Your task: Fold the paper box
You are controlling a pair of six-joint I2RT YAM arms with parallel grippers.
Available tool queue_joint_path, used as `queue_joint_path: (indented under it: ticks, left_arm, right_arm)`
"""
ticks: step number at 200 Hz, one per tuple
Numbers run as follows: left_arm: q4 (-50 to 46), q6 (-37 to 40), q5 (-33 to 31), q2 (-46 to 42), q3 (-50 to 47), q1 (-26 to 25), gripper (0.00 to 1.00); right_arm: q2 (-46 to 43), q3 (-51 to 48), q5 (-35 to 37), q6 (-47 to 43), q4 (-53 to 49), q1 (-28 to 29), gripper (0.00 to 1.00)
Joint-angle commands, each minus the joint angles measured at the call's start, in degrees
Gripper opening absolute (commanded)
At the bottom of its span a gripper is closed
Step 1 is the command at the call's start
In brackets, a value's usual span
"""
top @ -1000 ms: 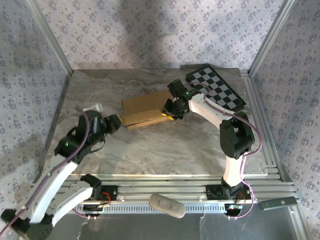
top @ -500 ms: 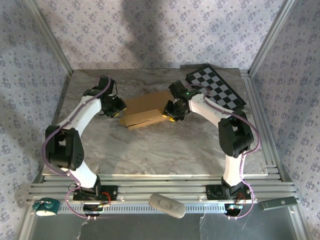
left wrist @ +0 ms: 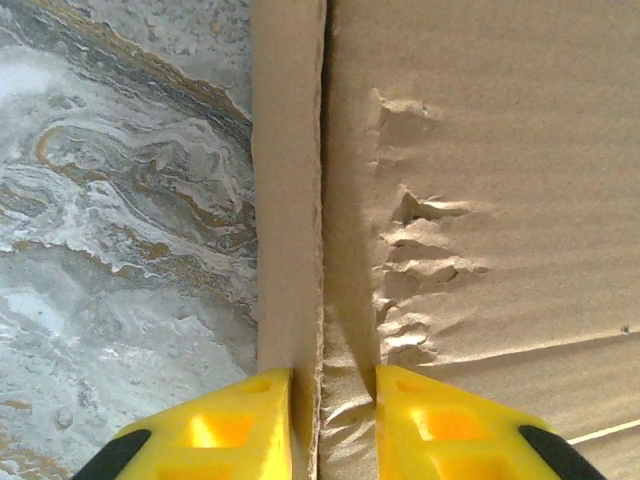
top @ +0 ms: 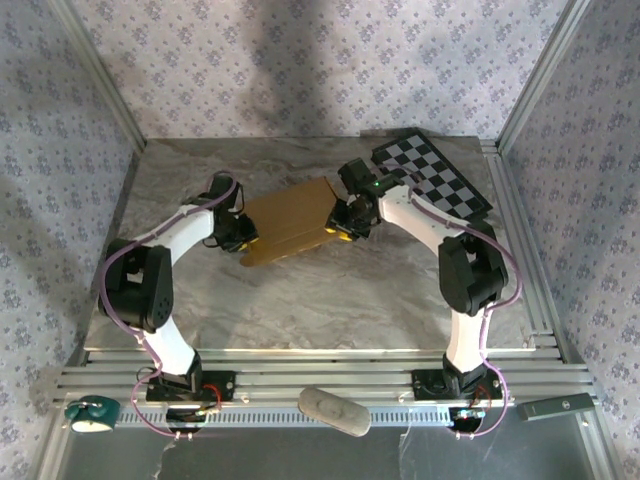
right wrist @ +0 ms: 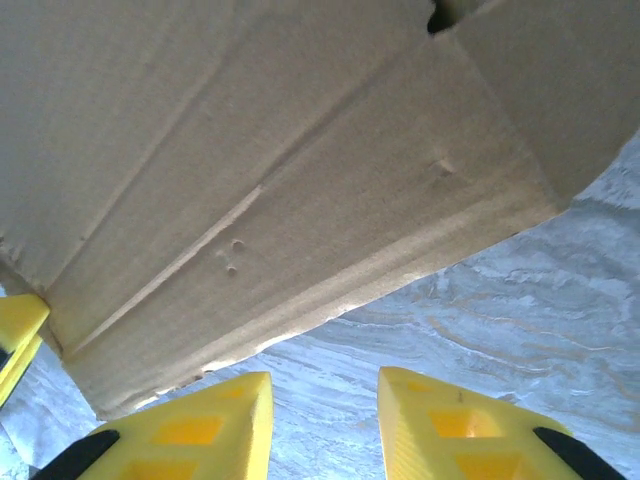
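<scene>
The table (top: 300,300) carries the paper box (top: 285,222) near its middle, lying askew between both arms. Judged progress: partly formed, with panels creased but walls and closure still to do. The left gripper (left wrist: 333,420) straddles a cardboard edge at the box's left end. The right gripper (right wrist: 325,420) stands spread and empty beside the right end.

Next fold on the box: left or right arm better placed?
Left, probably. The left pincer straddles an edge of the paper box, ready to pinch. The right pincer is open over the table, with the box edge ahead of it.
</scene>
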Motion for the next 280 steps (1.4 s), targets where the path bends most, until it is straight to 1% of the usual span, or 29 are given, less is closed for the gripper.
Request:
queue_joint_path:
  ticks: [1,19,29,40,50,73,84,127,153,162,176,186,190,208,224,237,255,264,280]
  left_arm:
    - [-1.07,1.96,-2.96,-0.65,-0.85,-0.31,0.21]
    - [-1.86,2.9,-3.43,-0.84,-0.03,-0.31,0.16]
    - [-1.89,3.17,-3.27,-0.73,0.12,-0.3,0.15]
    - [-1.83,3.35,-2.86,-0.62,0.15,-0.3,0.15]
    - [-1.91,3.35,-2.68,-0.53,0.13,-0.31,0.15]
    - [-2.0,3.35,-2.52,-0.61,-0.1,-0.31,0.15]
    - [-1.91,3.43,-2.53,-0.62,-0.19,-0.31,0.15]
    - [-1.61,4.64,-2.71,-1.48,-0.12,-0.33,0.15]
    - [-2.29,6.12,-3.11,-2.15,0.95,-0.3,0.19]
    - [-2.82,6.63,-3.59,-2.73,1.49,-0.31,0.22]
    - [-3.39,7.42,-4.68,-4.07,2.36,-0.53,0.29]
    - [-4.67,8.09,-6.18,-5.22,3.31,-0.81,0.35]
    - [-5.27,8.37,-6.84,-5.75,3.82,-0.97,0.36]
    - [-8.77,9.69,-10.83,-8.5,5.61,-2.17,0.43]
    - [-11.47,10.53,-11.77,-10.67,6.46,-3.23,0.44]
    - [-14.26,10.97,-11.17,-11.74,6.83,-4.17,0.44]
    - [-16.98,12.2,-10.64,-12.78,6.07,-6.17,0.43]
    - [-17.59,13.09,-10.62,-13.22,5.09,-7.24,0.43]
    - [-17.16,13.89,-9.52,-14.0,2.7,-8.19,0.45]
  right_arm:
    - [-3.91,3.05,2.64,-4.73,-2.81,-4.03,0.35]
    - [-1.45,4.93,1.72,-7.42,-2.31,-7.61,0.35]
    - [0.93,6.66,1.78,-9.15,-1.95,-8.73,0.35]
    - [4.1,9.53,-0.58,-10.83,-1.1,-9.57,0.34]
    - [7.01,12.9,-2.19,-11.5,-1.24,-9.72,0.28]
    - [12.64,21.11,-2.4,-12.49,-4.74,-8.81,0.24]
    - [14.6,23.25,-2.39,-12.28,-5.91,-8.06,0.23]
    - [18.32,21.95,-2.3,-10.72,-6.69,-5.62,0.21]
    - [18.65,20.58,-1.68,-11.08,-7.84,-5.45,0.2]
    - [17.88,20.51,-1.26,-11.82,-8.18,-5.58,0.21]
    - [16.36,20.62,-0.67,-12.53,-8.42,-5.97,0.22]
    - [15.32,21.05,-0.14,-12.55,-9.24,-6.38,0.23]
    - [14.89,21.21,0.11,-14.59,-9.74,-6.56,0.24]
    - [12.41,20.7,1.08,-17.37,-10.77,-7.44,0.27]
    - [9.96,18.77,1.95,-20.91,-11.25,-7.98,0.32]
    - [8.56,17.26,2.0,-23.58,-12.1,-8.09,0.35]
    - [6.93,14.66,0.04,-27.27,-12.19,-8.09,0.4]
    - [6.61,13.84,-0.63,-28.96,-12.39,-8.01,0.43]
    - [6.75,13.6,0.33,-31.51,-13.69,-7.61,0.47]
